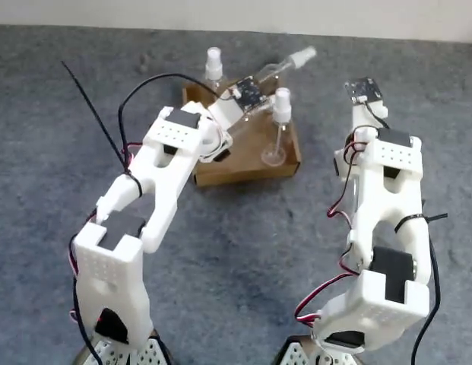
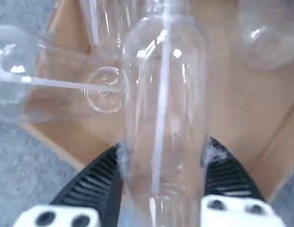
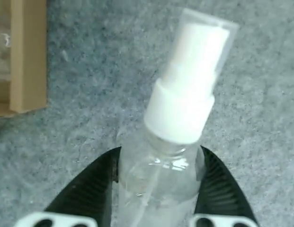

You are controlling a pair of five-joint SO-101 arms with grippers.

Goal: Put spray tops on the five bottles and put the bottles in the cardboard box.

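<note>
My left gripper (image 2: 163, 156) is shut on a clear bottle (image 2: 163, 104), held tilted over the cardboard box (image 2: 253, 127). In the high view that bottle (image 1: 277, 70) slants up from the left gripper (image 1: 239, 106), its white spray top toward the far right. Two capped bottles (image 1: 213, 65) (image 1: 281, 114) stand in the box (image 1: 243, 163). Off the box's right side, my right gripper (image 3: 158, 165) is shut on another clear bottle (image 3: 158, 175) with a white spray top (image 3: 187, 101), above the grey carpet.
The box corner (image 3: 26, 56) lies close beside the right gripper's bottle. A bottle base with a thin dip tube (image 2: 105, 90) and another bottle (image 2: 265, 33) flank the held one inside the box. Grey carpet (image 1: 251, 251) spreads between the arms.
</note>
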